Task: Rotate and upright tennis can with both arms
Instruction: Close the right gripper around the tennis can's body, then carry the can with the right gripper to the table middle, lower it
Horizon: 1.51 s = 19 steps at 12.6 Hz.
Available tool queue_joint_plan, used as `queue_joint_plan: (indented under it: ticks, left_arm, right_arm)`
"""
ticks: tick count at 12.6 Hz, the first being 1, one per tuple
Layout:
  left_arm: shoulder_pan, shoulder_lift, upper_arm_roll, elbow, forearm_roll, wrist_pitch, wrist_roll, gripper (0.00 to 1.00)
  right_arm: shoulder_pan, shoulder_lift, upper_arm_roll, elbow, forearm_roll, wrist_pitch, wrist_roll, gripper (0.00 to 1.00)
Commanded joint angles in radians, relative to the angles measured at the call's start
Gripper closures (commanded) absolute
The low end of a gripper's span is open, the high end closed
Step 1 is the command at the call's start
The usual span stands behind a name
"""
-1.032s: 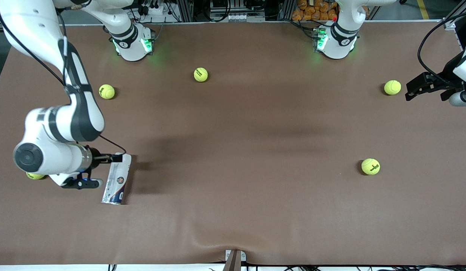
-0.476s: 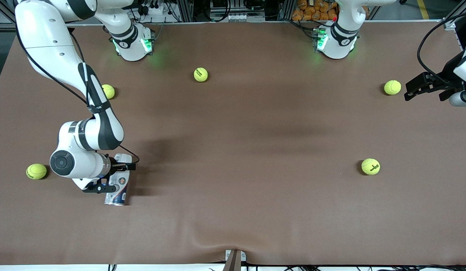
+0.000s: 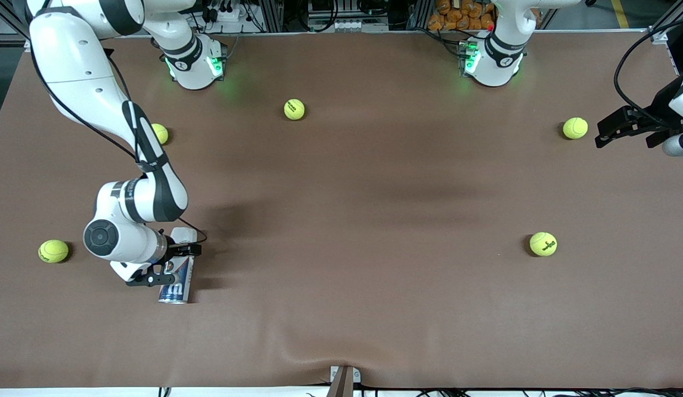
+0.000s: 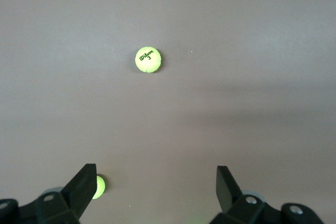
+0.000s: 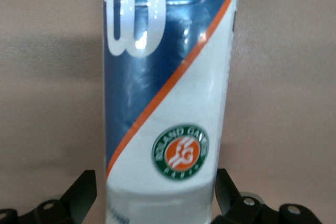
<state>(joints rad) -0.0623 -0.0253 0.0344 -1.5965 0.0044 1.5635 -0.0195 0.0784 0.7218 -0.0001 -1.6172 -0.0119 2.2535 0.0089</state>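
Observation:
The tennis can (image 3: 175,288) lies on its side on the brown table, toward the right arm's end and fairly near the front camera. Its dark-blue, white and red label fills the right wrist view as the tennis can (image 5: 168,103). My right gripper (image 3: 167,266) is low over the can's middle, open, one finger on each side of the can; the right gripper (image 5: 155,179) shows small gaps between its fingers and the can. My left gripper (image 3: 600,138) hangs open and holding nothing over the table's left-arm end; the left gripper (image 4: 156,174) looks down on two tennis balls on the table.
Several yellow-green tennis balls lie loose: one ball (image 3: 53,251) beside the right arm's wrist, one ball (image 3: 159,133) partly hidden by its forearm, one ball (image 3: 294,109) near the bases, one ball (image 3: 575,128) next to the left gripper, one ball (image 3: 543,243) nearer the front camera.
My right arm has lowered, and its gripper now straddles the can. The can has rolled a little and lies straighter. The left arm has hardly moved.

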Motion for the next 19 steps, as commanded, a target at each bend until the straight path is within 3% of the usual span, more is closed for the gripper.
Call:
queue_joint_plan:
  ticks: [1,5,6,7,8,9,12,15,19]
  left_arm:
    - [0.009,0.005,-0.001,0.013,-0.018,-0.007,0.027,0.00]
    - [0.010,0.005,-0.001,0.013,-0.023,-0.008,0.029,0.00]
    - [0.010,0.005,-0.001,0.013,-0.023,-0.008,0.029,0.00]
    - [0.010,0.005,-0.001,0.013,-0.023,-0.008,0.027,0.00]
    - [0.010,0.007,-0.001,0.013,-0.024,-0.008,0.027,0.00]
    - [0.012,0.005,-0.001,0.013,-0.024,-0.008,0.029,0.00]
    - [0.012,0.007,-0.001,0.013,-0.024,-0.007,0.027,0.00]
    - [0.010,0.010,-0.001,0.015,-0.024,-0.007,0.027,0.00]
    - [0.010,0.010,-0.001,0.015,-0.024,-0.007,0.027,0.00]
  right_arm:
    - [-0.008,0.011,0.003,0.000,-0.036,0.026,-0.035,0.00]
    - [-0.012,0.018,0.003,-0.004,-0.028,0.035,-0.027,0.00]
    - [-0.014,0.018,0.005,-0.013,-0.023,0.035,-0.026,0.14]
    - [-0.012,0.012,0.005,-0.013,-0.023,0.034,-0.024,0.38]
    - [-0.011,0.007,0.005,-0.013,-0.023,0.031,-0.026,0.50]
    - [-0.005,-0.001,0.006,-0.013,-0.023,0.028,-0.035,0.53]
    - [0.050,-0.050,0.008,-0.010,-0.023,0.012,-0.162,0.53]
    - [0.220,-0.096,0.002,-0.006,-0.045,-0.023,-0.199,0.53]
    - [0.429,-0.087,0.003,0.042,-0.229,-0.012,-0.201,0.52]
